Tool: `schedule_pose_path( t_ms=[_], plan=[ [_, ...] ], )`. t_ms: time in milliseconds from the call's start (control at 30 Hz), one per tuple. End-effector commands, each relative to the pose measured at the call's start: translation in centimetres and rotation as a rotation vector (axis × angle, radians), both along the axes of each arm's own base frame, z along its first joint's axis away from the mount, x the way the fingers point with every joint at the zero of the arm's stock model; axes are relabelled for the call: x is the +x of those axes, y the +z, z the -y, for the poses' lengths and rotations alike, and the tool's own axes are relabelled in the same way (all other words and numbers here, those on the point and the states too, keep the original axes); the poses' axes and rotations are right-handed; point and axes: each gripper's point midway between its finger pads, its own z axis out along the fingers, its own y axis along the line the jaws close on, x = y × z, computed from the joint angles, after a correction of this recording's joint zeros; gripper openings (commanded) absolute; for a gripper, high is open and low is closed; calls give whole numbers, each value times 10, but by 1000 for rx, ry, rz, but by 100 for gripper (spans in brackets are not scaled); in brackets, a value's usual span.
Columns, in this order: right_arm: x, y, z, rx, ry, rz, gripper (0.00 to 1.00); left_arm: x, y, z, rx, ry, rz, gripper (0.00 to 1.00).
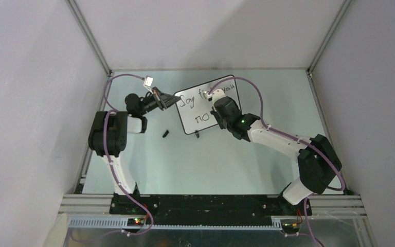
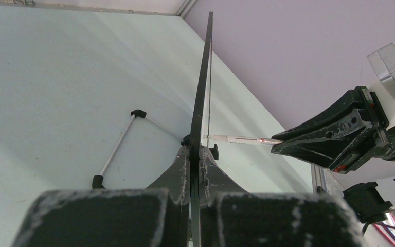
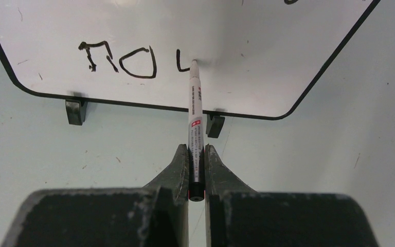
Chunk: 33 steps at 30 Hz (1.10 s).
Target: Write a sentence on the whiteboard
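The whiteboard (image 1: 190,114) stands on two black feet at the table's far middle, with the sentence (image 1: 191,99) in black marker: "Joy f… you", and "no" below. My left gripper (image 1: 176,99) is shut on the board's left edge (image 2: 199,118), seen edge-on in the left wrist view. My right gripper (image 1: 217,105) is shut on a white marker pen (image 3: 195,116); its tip touches the board (image 3: 267,56) at the end of a fresh stroke right of "no" (image 3: 121,60). The pen (image 2: 239,139) and right gripper (image 2: 339,131) also show in the left wrist view.
A small black pen cap (image 1: 165,134) lies on the table left of the board's front. The board's wire stand (image 2: 117,149) rests on the table behind it. Walls enclose the table on three sides.
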Motion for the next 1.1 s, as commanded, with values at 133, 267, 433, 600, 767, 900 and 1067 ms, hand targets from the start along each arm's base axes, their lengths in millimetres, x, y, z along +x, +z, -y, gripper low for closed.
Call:
schedule_pose_path(
  t_ms=[133,267,433,600,767,900,1067],
  plan=[
    [21,38,-8,61,-26,109,0,-5,14,-1,24,-18,97,0],
    [21,38,-7,57,-26,107,0,-5,15,-1,24,-18,98,0],
    [19,32,-5,47,-28,87,0,-5,15,-1,24,-16,98,0],
    [13,18,-1,14,-35,39,0,-6,15,0,24,-19,99,0],
    [5,8,5,3,-38,18,0,-6,15,0,25,-19,99,0],
    [-1,2,9,-2,-38,4,0,-6,15,0,25,-18,98,0],
    [-4,-3,12,-7,-38,-10,0,-6,15,-1,25,-18,100,0]
  ],
)
